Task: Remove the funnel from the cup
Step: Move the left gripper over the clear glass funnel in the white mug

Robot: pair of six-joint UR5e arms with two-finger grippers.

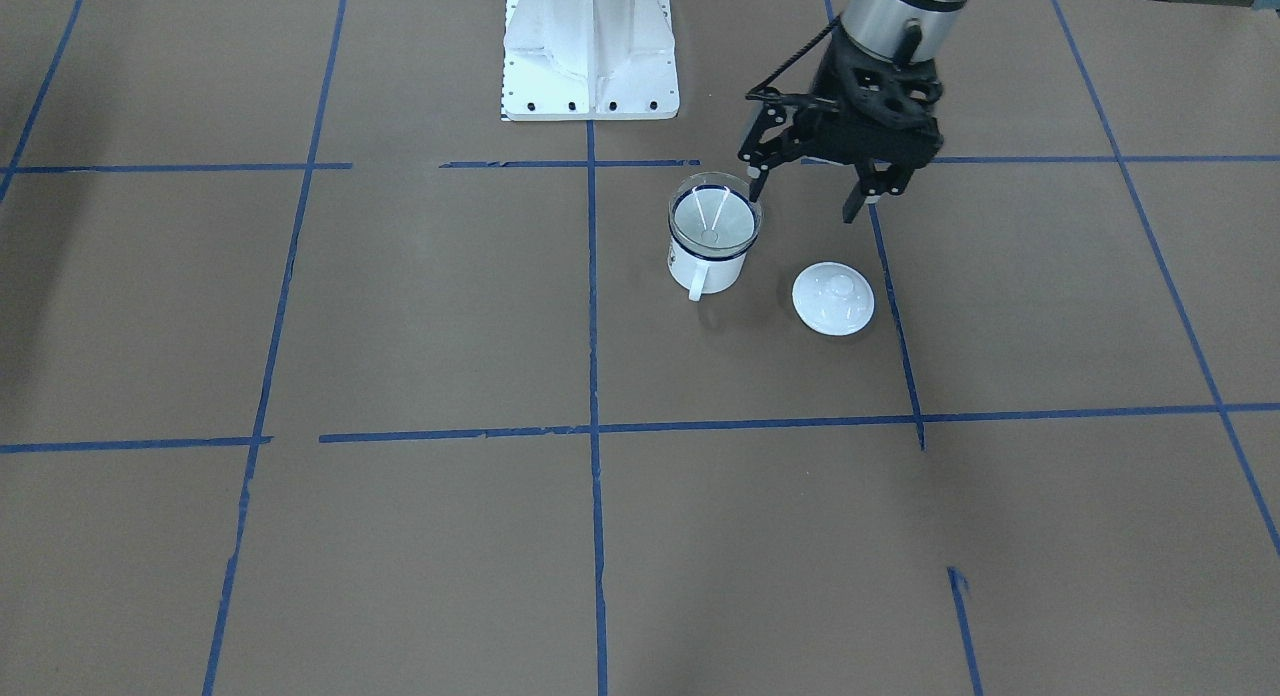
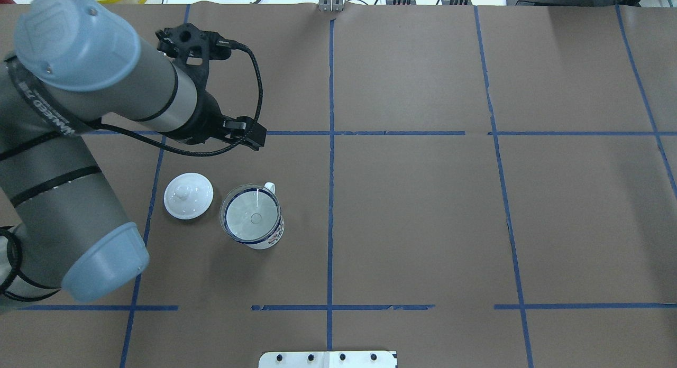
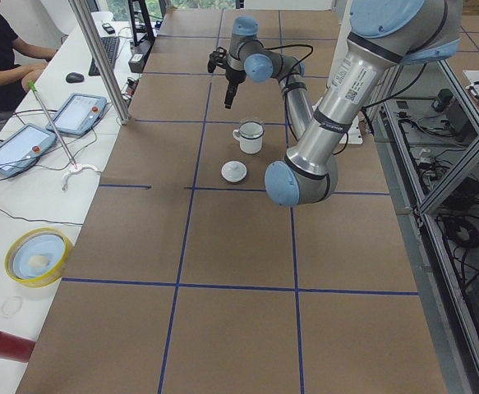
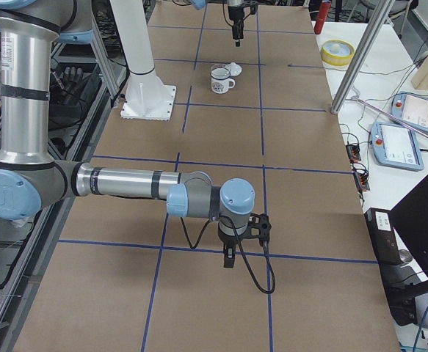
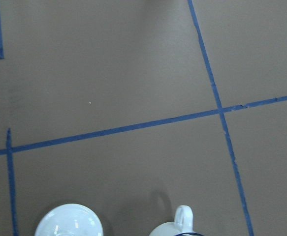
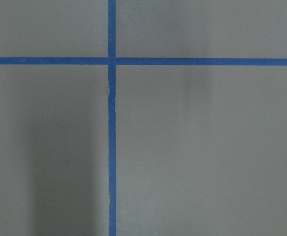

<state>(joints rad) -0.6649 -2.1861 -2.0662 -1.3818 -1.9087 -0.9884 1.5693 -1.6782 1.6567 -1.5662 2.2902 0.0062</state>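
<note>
One funnel (image 1: 712,219), likely light and slick, is sitting in the cup (image 1: 712,269), so I am planning a gentle rim pinch with the wide-open left gripper (image 1: 803,205).

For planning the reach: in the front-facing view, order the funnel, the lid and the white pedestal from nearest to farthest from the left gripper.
1. Funnel, in the cup.
2. Lid, beside the cup.
3. White pedestal, at the top edge.

Cup (image 5: 167,230) and lid (image 5: 69,222) cut off by left wrist view's bottom edge; right tool (image 4: 228,262) open.
</note>
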